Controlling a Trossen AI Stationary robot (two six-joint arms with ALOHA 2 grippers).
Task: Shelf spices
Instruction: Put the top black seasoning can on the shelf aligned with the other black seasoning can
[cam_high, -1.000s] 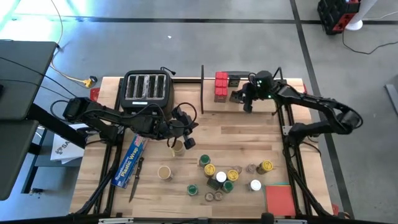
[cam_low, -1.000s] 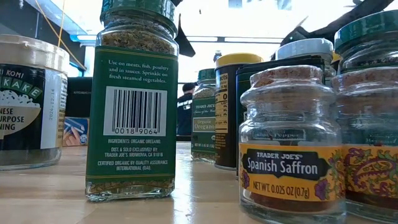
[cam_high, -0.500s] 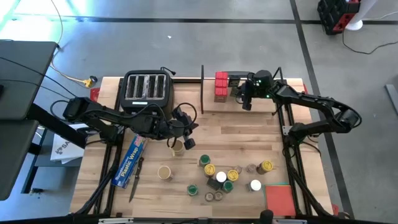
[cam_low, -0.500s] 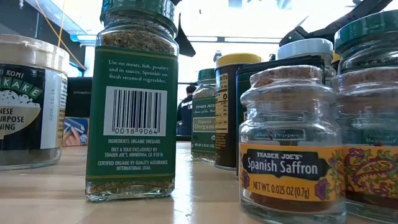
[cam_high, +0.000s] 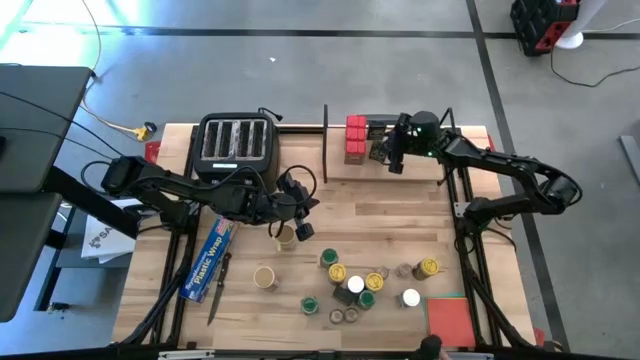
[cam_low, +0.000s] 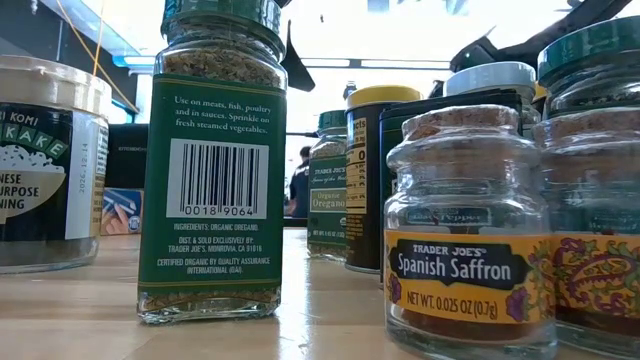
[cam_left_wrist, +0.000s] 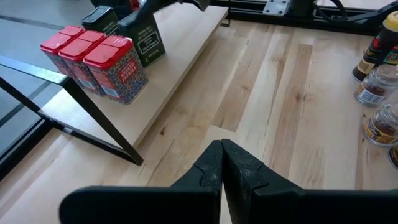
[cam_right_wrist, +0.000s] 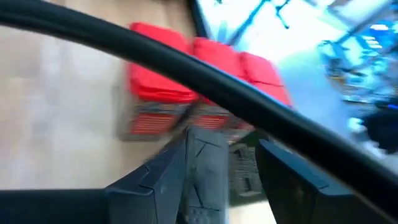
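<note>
Since earlier, right fingers (cam_high: 383, 152) have slid toward twelve o'clock and parted beside red tins (cam_high: 355, 138); left fingers (cam_high: 301, 232), closed, hover mid-tabletop (cam_high: 420, 215).

Red patterned tins (cam_left_wrist: 93, 59) on light-wood shelf (cam_left_wrist: 177, 74), green-labelled jar (cam_low: 215, 160), black toaster (cam_high: 235, 140), red pad (cam_high: 449, 318)

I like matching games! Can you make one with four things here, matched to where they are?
Things:
1. red tins
2. toaster
3. red pad
4. left gripper

Places:
A. near right corner of the table
B. on the shelf
C. over the table's middle, shut
D. far edge, left of the shelf

Pairs: 1-B, 2-D, 3-A, 4-C
</note>
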